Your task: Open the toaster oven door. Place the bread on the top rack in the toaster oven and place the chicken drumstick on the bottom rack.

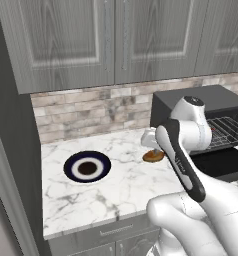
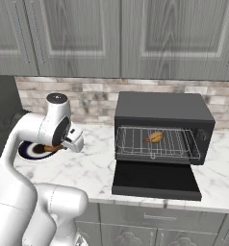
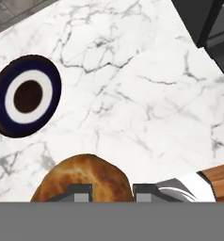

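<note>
Toaster oven (image 2: 163, 111), a boxy matte black countertop box, sits at the right of the right base view on the white marble table (image 2: 95, 168), with its flat black glass-windowed door (image 2: 156, 179) dropped flat toward the front edge. Silver wire racks show inside, and a small orange-brown piece (image 2: 155, 137) lies on the visible rack; I cannot tell from here whether it is the bun or the meat, or which rack level it rests on.

My gripper (image 3: 112, 190) is closed on a lumpy mottled golden-brown piece of food (image 3: 83, 178), which sits between my fingertips at the bottom of the hand view. In the left base view the same brown piece (image 1: 153, 156) shows just above the marble at centre right, tucked under my white wrist and left of the oven. Whether it touches the table I cannot tell.

A round dark-blue plate with a white ring and brown centre (image 3: 25, 96) lies bare at the left of the hand view, well apart from the oven. The left base view shows its whole face; in the right base view my arm covers part of it.
</note>
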Motion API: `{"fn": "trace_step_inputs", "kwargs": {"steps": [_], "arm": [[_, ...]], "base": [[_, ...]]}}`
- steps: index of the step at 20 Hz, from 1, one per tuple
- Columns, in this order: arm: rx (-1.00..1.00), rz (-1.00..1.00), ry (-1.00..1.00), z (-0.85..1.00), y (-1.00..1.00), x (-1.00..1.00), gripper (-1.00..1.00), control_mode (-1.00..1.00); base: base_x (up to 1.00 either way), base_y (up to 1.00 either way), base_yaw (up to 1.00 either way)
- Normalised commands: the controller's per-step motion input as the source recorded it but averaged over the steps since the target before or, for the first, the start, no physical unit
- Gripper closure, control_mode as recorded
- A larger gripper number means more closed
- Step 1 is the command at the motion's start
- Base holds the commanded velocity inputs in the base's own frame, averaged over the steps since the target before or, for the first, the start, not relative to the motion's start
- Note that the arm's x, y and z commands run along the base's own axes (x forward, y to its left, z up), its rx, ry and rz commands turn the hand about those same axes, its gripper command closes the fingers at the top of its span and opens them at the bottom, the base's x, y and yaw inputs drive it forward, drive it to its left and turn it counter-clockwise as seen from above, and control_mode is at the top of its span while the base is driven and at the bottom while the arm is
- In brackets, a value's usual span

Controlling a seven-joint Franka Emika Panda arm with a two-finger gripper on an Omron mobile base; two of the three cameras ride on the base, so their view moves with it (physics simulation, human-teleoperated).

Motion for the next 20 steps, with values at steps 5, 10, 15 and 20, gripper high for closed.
{"fn": "trace_step_inputs", "kwargs": {"steps": [5, 10, 15, 20], "arm": [[-0.01, 0.00, 0.00, 0.28, -0.61, -0.20, 1.00, -1.00], [-0.01, 0.00, 0.00, 0.25, -0.66, -0.22, 1.00, -1.00], [0.00, 0.00, 0.00, 0.23, -0.69, -0.13, 1.00, -1.00], [0.00, 0.00, 0.00, 0.12, -0.69, -0.02, 1.00, -1.00]], "base": [[0.00, 0.00, 0.00], [0.00, 0.00, 0.00], [0.00, 0.00, 0.00], [0.00, 0.00, 0.00]]}}
